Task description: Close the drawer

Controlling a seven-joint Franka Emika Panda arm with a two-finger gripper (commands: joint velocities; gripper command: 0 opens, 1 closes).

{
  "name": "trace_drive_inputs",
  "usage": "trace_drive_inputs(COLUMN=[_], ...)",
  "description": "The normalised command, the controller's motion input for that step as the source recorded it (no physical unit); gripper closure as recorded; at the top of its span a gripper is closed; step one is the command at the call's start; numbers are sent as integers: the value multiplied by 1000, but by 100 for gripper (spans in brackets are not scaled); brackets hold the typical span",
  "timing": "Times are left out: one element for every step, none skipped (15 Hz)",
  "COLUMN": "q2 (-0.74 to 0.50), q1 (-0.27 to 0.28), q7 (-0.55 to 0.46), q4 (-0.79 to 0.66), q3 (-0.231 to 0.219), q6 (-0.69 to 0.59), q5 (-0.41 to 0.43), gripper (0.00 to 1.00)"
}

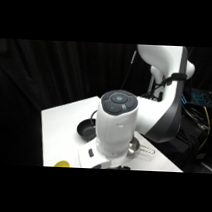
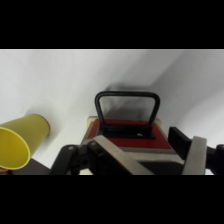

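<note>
In the wrist view the drawer (image 2: pixel 125 131) lies just below me: a small tan unit with a red top and a black loop handle (image 2: pixel 127 100) standing up at its far side. My gripper (image 2: pixel 150 145) hangs low over it and is open. One grey finger (image 2: pixel 127 156) slants across the drawer's near edge, while the other finger (image 2: pixel 195 155) is at the right, with nothing held between them. In the side view the arm's bulky white wrist (image 1: pixel 118 124) hides both the drawer and the gripper.
A yellow cup (image 2: pixel 20 144) stands upright left of the drawer, and its rim also shows in the side view (image 1: pixel 61 163). On the white table (image 1: pixel 60 132), a round black bowl (image 1: pixel 85 128) and a shiny metal pot (image 1: pixel 140 148) with a handle flank the arm.
</note>
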Motion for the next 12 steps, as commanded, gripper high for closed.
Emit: trace_drive_inputs(q2=[-549,-579,-575,-567,-551,-536,-510,-457,-409,-384,-372,-381], q1=[60,27,-7,-40,-82,-115,-153,-167,-164,-138,-112,-118], q7=[277,249,227,206,163,123,87,74,64,120,166,86], q4=[-243,-279,-275,-281,-287,-306,-329,-314,-304,-305,-308,-327], q3=[-91,-84,-71,-57,-30,-13,1,2,-2,-12,-20,1], q6=[-493,-447,-436,-386,-331,-248,-118,-62,-32,-29,-21,-43], q5=[-90,-90,-70,-55,-17,8,53,85,91,81,70,132], gripper=[0,0,0,0,0,0,0,0,0,0,0,0])
